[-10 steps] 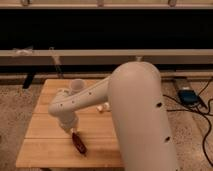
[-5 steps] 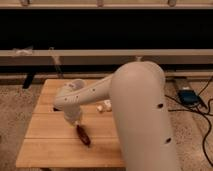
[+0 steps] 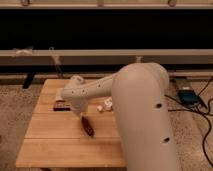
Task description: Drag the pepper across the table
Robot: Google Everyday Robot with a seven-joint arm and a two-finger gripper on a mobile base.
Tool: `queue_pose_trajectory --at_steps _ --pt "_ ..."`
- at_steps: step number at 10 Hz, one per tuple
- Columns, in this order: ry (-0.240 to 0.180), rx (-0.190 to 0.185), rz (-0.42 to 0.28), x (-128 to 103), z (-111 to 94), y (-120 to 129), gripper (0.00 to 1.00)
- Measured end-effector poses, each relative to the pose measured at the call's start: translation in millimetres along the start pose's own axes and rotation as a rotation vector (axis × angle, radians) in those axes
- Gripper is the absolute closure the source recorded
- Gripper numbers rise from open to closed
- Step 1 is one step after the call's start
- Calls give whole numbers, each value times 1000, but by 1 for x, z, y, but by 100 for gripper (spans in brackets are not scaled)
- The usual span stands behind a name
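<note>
A small dark rectangular block lies near the left edge of the light plank-built wooden table, and small white pieces sit just left of the arm's pale, smooth, rounded shell, which hides the table's right side. The gripper points down at mid-table, apparently touching the upper end of the slender dark red pepper. The gripper is shut.
</note>
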Motion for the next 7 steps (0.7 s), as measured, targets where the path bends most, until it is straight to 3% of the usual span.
queue_pose_trajectory --at_steps 3,7 --pt "23 -16 22 15 1 14 99" --pt "45 -40 40 39 2 45 64"
